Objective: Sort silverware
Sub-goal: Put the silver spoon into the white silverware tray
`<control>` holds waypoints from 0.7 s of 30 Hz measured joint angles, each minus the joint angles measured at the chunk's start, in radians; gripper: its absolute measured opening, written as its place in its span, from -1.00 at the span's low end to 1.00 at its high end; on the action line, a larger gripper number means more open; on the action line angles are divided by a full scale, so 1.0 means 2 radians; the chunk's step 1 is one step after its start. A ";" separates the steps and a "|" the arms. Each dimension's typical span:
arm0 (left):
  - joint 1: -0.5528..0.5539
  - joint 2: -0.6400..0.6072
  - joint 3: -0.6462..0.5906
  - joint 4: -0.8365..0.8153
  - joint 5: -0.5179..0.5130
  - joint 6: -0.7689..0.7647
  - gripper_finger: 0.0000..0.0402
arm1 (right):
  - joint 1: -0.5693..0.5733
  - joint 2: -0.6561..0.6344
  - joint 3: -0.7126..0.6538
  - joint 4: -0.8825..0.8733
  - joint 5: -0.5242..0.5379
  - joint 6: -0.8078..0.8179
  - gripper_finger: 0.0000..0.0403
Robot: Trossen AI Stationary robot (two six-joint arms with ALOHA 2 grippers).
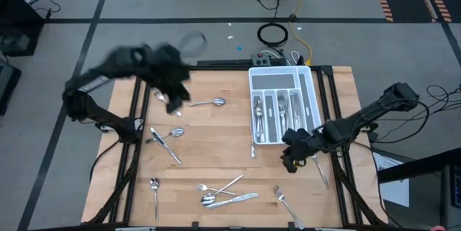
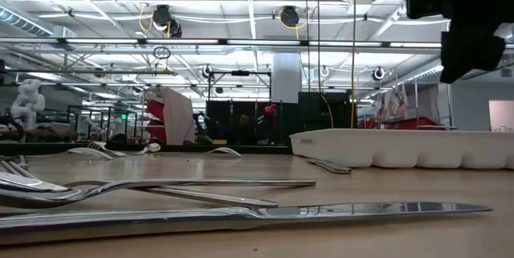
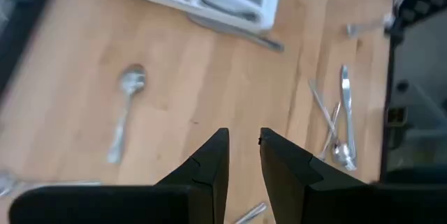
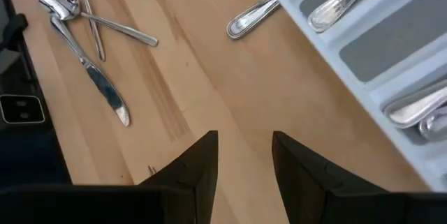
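Note:
The silverware lies scattered on the wooden table: a spoon [image 1: 209,103] and a spoon [image 1: 173,132] beside a knife [image 1: 167,147] at the left, and a crossed pile of spoon, fork and knife [image 1: 225,192] near the front edge. More pieces lie in the white tray [image 1: 282,105]. My left gripper [image 1: 171,96] hangs open above the far left, over bare wood [image 3: 242,140] beside the spoon [image 3: 126,109]. My right gripper [image 1: 292,153] stands open just in front of the tray's near end [image 4: 244,144], nothing between its fingers.
One handle [image 4: 251,16] pokes out from the tray's edge [image 4: 328,63]. A fork [image 1: 287,202] and a knife [image 1: 320,170] lie at the front right, a spoon [image 1: 154,188] at the front left. A grey box [image 1: 265,60] and cables sit behind the table.

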State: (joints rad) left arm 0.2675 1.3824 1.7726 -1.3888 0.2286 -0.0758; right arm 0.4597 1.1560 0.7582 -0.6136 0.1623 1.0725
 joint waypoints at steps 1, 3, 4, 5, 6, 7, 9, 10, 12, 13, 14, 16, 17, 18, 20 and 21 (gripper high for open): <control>-0.020 -0.004 -0.035 0.028 -0.002 -0.010 -0.57 | 0.010 0.000 0.000 0.000 0.009 0.009 -0.39; -0.058 -0.012 -0.108 0.101 -0.007 -0.035 -0.57 | 0.027 -0.001 0.000 -0.001 0.020 0.029 -0.39; -0.076 -0.013 -0.141 0.136 -0.010 -0.047 -0.57 | 0.034 -0.001 0.000 -0.004 0.024 0.039 -0.39; -0.093 -0.014 -0.173 0.173 -0.012 -0.056 -0.57 | 0.041 -0.001 0.000 -0.007 0.027 0.047 -0.39; -0.107 -0.013 -0.200 0.203 -0.012 -0.063 -0.57 | 0.047 -0.001 0.000 -0.008 0.032 0.053 -0.39; -0.119 -0.011 -0.226 0.232 -0.012 -0.070 -0.57 | 0.053 -0.001 0.000 -0.010 0.036 0.060 -0.39; -0.138 -0.005 -0.267 0.284 0.010 -0.080 -0.57 | 0.061 -0.001 0.000 -0.014 0.038 0.069 -0.39; -0.144 0.000 -0.286 0.308 0.027 -0.085 -0.57 | 0.065 -0.001 0.000 -0.016 0.038 0.072 -0.39; -0.155 0.011 -0.314 0.341 0.053 -0.097 -0.57 | 0.068 -0.001 0.000 -0.018 0.039 0.074 -0.39; -0.160 0.018 -0.322 0.354 0.059 -0.104 -0.57 | 0.069 -0.001 0.000 -0.018 0.042 0.074 -0.39; -0.165 0.025 -0.328 0.369 0.059 -0.112 -0.57 | 0.069 -0.001 0.000 -0.020 0.048 0.074 -0.39; -0.170 0.041 -0.333 0.378 0.055 -0.120 -0.57 | 0.069 -0.001 0.000 -0.020 0.058 0.074 -0.39; -0.173 0.050 -0.333 0.376 0.055 -0.122 -0.57 | 0.069 -0.001 0.000 -0.020 0.062 0.074 -0.39; -0.177 0.061 -0.333 0.377 0.054 -0.129 -0.57 | 0.069 -0.001 0.000 -0.021 0.064 0.074 -0.39; -0.189 0.080 -0.334 0.379 0.055 -0.141 -0.57 | 0.069 -0.001 0.000 -0.022 0.065 0.073 -0.39; -0.197 0.088 -0.334 0.385 0.055 -0.149 -0.57 | 0.069 -0.001 0.000 -0.024 0.065 0.073 -0.39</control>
State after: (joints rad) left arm -0.1259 1.5583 1.1049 -0.6186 0.3388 -0.3744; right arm 0.5976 1.1542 0.7582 -0.6610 0.2920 1.2179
